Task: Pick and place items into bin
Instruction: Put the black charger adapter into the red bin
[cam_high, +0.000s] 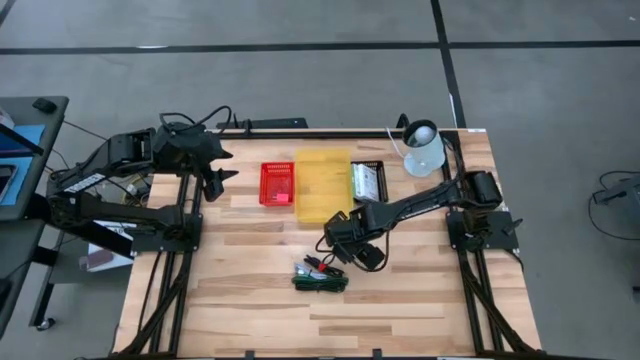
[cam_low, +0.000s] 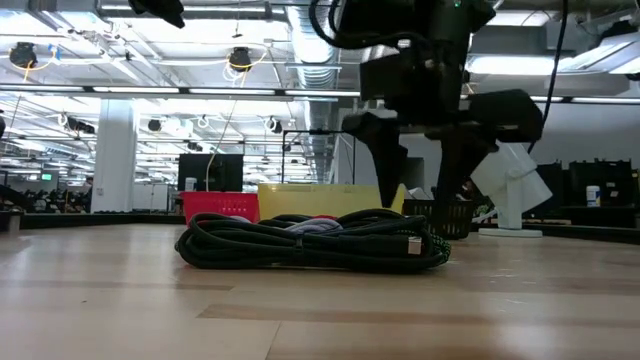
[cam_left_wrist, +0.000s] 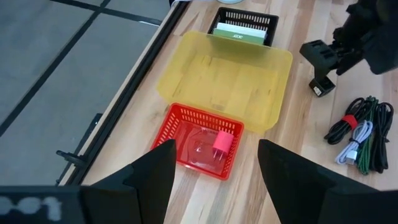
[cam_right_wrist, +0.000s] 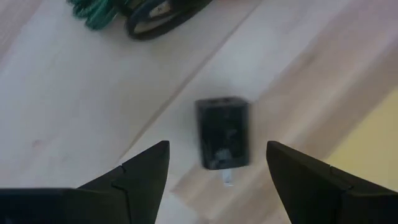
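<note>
Black charger block (cam_right_wrist: 222, 132) lies between open right tool (cam_right_wrist: 217, 163) fingers

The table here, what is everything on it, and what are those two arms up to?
Red basket: one, red, far middle of the table, holding a pink plug block.
Yellow bin: one, yellow, beside the red basket, looks empty.
Black basket: one, black, right of the yellow bin, holding a green and white box.
Cable bundle: one pile, black and green cords, table centre.
Black adapter: one, black, lying on the wood near the cables.
Lamp: one, white, far right corner.
Left gripper: open, hovering near the red basket.
Right gripper: open, above the black adapter.
</note>
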